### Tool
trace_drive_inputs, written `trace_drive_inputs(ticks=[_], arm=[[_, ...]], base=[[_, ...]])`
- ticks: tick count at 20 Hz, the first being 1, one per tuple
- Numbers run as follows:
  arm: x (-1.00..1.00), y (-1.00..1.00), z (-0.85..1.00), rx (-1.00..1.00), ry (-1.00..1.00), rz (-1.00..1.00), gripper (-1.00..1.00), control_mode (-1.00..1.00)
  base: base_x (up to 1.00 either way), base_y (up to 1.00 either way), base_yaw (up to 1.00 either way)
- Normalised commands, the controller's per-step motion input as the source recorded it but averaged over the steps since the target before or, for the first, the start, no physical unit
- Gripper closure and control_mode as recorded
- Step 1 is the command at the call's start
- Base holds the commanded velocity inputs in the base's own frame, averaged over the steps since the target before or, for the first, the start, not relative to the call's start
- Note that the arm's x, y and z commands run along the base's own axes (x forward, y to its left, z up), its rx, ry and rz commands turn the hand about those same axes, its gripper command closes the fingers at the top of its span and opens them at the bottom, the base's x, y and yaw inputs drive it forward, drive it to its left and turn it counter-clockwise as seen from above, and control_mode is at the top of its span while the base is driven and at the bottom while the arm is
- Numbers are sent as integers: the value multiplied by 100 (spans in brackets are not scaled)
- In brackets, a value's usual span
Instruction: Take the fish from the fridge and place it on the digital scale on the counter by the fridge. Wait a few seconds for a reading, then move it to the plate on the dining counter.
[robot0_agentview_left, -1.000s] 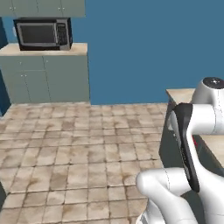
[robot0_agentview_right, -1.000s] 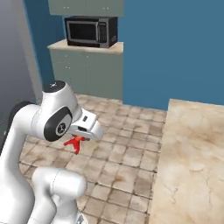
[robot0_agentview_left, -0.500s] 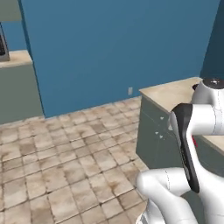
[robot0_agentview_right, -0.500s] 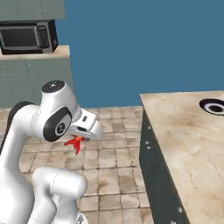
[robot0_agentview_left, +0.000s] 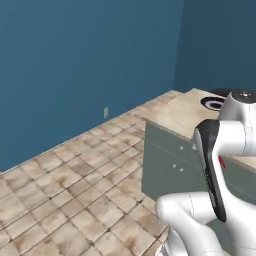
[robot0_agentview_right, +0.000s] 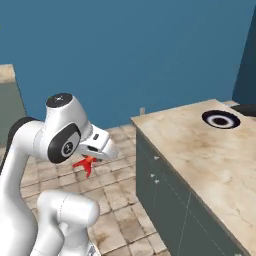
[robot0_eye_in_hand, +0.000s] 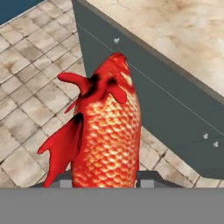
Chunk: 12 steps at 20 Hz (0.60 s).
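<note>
Now the gripper is clamped on the fish, out over the floor (off the near edge of the dining counter). The fish points toward that slab. The plate sits ahead by the far corner.

Deep blue walls above a beige-brown tiled floor, small white wall socket.
</note>
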Motion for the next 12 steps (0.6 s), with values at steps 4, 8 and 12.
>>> trace_drive_inputs(ticks=[4,8,12], arm=[[0,0,0,0,0,0,100,100],[0,0,0,0,0,0,100,100],[0,0,0,0,0,0,100,100]], base=[[74,63,-58],[53,73,-62],[37,82,-61]])
